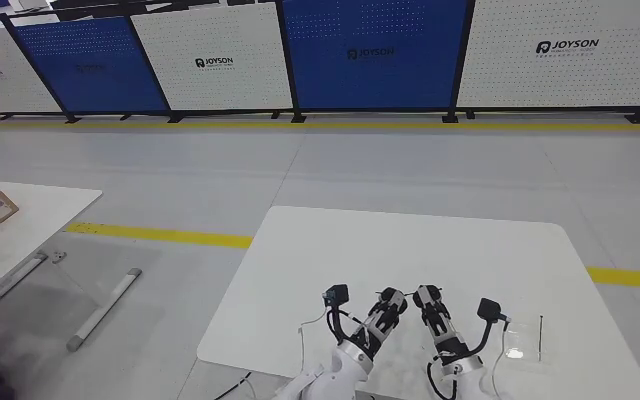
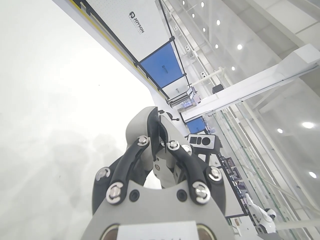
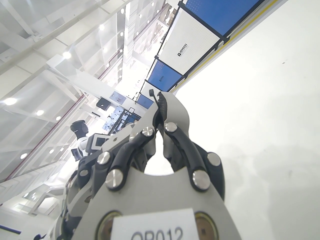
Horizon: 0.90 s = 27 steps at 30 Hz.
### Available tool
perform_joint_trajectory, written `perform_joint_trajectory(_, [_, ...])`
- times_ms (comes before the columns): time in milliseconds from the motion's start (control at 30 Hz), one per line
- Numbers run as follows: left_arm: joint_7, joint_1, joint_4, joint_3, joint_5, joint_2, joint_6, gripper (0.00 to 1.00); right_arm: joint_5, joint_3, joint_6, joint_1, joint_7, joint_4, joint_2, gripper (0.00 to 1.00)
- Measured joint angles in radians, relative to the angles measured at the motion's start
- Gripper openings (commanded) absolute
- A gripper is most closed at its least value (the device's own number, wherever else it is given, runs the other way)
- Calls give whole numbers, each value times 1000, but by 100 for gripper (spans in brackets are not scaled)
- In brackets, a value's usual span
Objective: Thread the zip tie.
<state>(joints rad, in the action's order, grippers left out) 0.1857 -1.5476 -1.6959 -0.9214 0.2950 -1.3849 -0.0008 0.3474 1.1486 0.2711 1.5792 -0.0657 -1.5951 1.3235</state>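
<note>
My right tool (image 3: 160, 99) is clamped on the tie (image 3: 152, 93), its head poking past the tips, I judge to keep the slot reachable. My left tool (image 2: 155, 112), pinched on the tie too, sits just beside it over the counter (image 1: 420, 250), placed for threading.

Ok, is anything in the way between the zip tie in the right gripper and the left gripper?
Nothing visible. The zip tie pokes out of the shut jaws of the right gripper; the left gripper, shut on the tie too, sits close beside it above the table. A spare zip tie and clear bag lie off to the side.
</note>
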Motion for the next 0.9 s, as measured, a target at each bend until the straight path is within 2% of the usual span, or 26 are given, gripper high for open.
perform_joint_trajectory(33, [2,-1,0,-1,-2,0,-2,0,-2,0,0,0,3,1,0,25])
perform_joint_trajectory(67, [4,-1,0,-2,-4,0,-3,0,-4,1,0,-1,8,1,0,67])
perform_joint_trajectory(100, [8,-2,0,-2,-6,0,-3,0,-6,1,0,-1,12,2,0,100])
perform_joint_trajectory(433, [33,1,-6,-20,-69,-5,17,0,-41,20,51,15,22,-6,-1,100])
perform_joint_trajectory(533, [43,-3,-16,-31,-87,-5,30,0,-33,40,66,34,-5,-7,-4,100])
perform_joint_trajectory(700, [17,-3,-38,-42,-126,-5,62,0,-6,51,69,57,-50,-23,-6,100])
perform_joint_trajectory(900, [9,-3,-42,-43,-131,-5,64,0,-7,50,69,57,-49,-23,-6,100])
